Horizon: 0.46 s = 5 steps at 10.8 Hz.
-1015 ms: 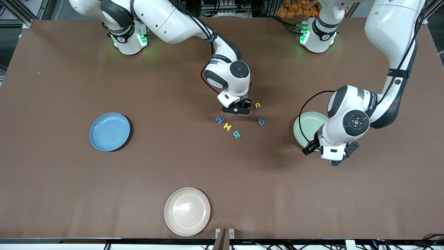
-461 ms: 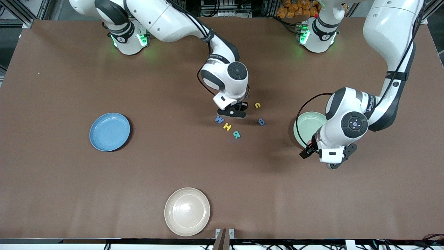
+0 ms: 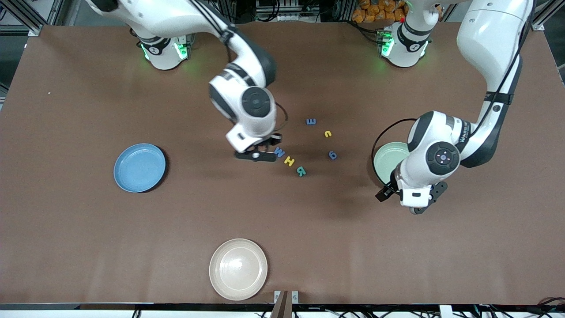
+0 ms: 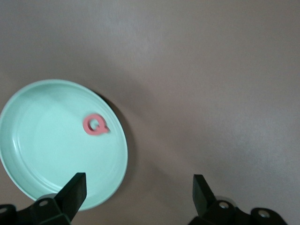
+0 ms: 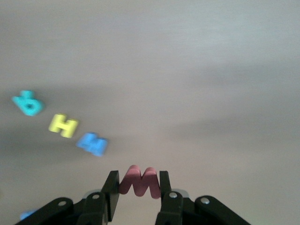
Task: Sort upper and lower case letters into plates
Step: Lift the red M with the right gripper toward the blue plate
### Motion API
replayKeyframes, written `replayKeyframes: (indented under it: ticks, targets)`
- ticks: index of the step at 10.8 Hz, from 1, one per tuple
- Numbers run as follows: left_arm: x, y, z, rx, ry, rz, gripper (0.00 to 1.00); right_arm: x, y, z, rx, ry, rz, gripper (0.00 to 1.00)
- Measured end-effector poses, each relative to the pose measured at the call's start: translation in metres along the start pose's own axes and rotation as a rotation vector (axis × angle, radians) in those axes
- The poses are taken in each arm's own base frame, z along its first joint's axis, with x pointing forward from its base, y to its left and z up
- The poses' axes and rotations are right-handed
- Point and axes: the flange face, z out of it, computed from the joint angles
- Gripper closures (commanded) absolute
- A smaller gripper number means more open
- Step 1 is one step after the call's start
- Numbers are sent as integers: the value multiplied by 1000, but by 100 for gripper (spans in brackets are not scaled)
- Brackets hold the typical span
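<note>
My right gripper is shut on the red w, high above the table beside the blue M. The yellow H and teal R continue that row. Blue m, yellow u and blue g lie toward the left arm's end. The sky blue plate holds nothing. A red Q lies in the mint green plate, which the left arm partly covers in the front view. My left gripper hangs open over the plate's rim and the bare table beside it.
A cream-white plate sits near the table edge closest to the front camera. Brown tabletop stretches between it and the sky blue plate.
My right gripper has carried the red w from beside the yellow u toward the sky blue plate, uncovering the blue m. The left gripper has drifted slightly toward the letters.
</note>
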Motion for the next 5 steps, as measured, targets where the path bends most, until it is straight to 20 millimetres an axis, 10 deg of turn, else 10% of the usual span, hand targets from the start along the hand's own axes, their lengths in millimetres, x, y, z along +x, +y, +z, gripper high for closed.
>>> replayKeyframes:
  ticks: [5]
  targets:
    - [-55, 62, -3, -55, -1, -190, 0, 76, 202, -21, -58, -143, -143, 96]
